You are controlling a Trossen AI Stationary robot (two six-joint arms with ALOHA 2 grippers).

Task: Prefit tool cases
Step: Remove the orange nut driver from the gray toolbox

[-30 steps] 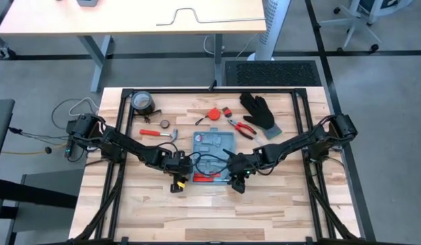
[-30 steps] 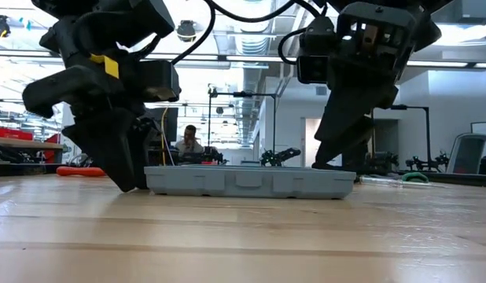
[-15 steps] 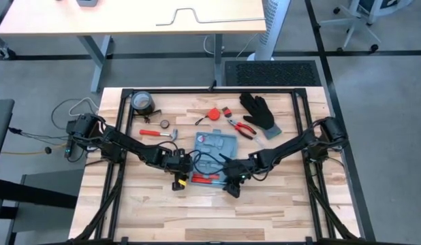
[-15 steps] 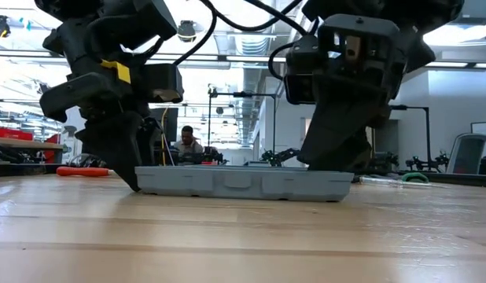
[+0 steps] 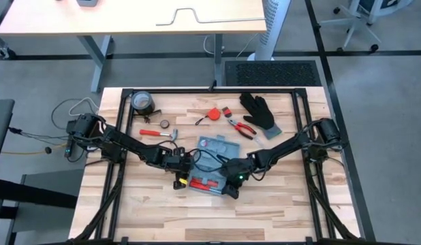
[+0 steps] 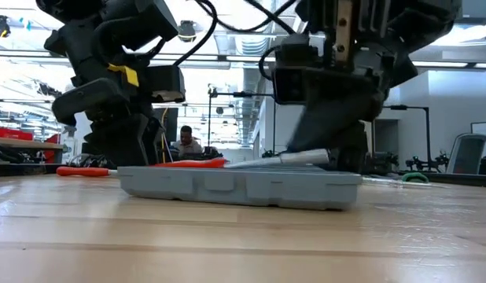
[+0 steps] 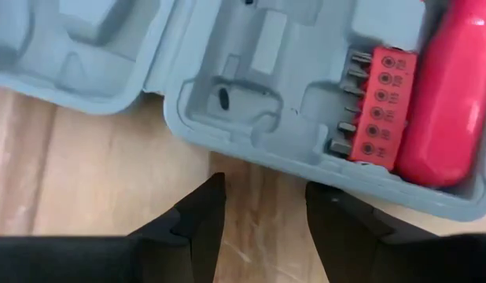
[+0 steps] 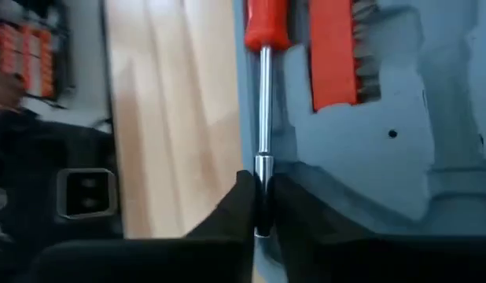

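light-blue plastic tool case [image 5: 212, 163], flat and rectangular with rounded corners, lies open near the middle of the pale wooden worktop [image 5: 156, 204], between the two dark arms. in the low view it sits flat on the boards. its grey-blue moulded slots face up; a red holder of screwdriver bits [image 7: 379, 102] and a red-handled driver with a bright metal shaft [image 8: 263, 94] lie in the near half.

the left pincer [image 7: 261, 206] is at the case's left near edge, fingers spread with bare wood between them, just short of the case rim and gripping nothing.

the right pincer [image 8: 259, 206] is at the case's right near corner, its fingers pressed together on the metal shaft of the red-handled driver; the low view suggests the shaft is tilted slightly off the case, though the blur there leaves this uncertain.

further back on the worktop lie a black glove [image 5: 258, 111], red-handled pliers [image 5: 242, 128], a hammer with a red grip [image 5: 158, 134] and a roll of dark tape [image 5: 142, 102]. a seated person [image 6: 186, 142] shows in the room behind.
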